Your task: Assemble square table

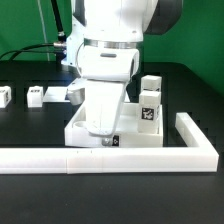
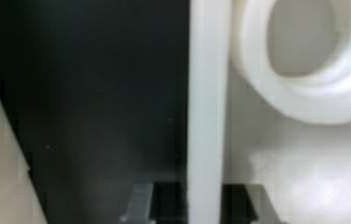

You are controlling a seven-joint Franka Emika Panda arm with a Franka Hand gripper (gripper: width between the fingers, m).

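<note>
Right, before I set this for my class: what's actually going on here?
The robot arm's gripper is down on the white square tabletop, which lies against the long white barrier. In the wrist view its fingers are shut on the tabletop's thin rim, next to a round corner hole. Two legs stand upright on the tabletop; loose legs lie towards the exterior view's left.
</note>
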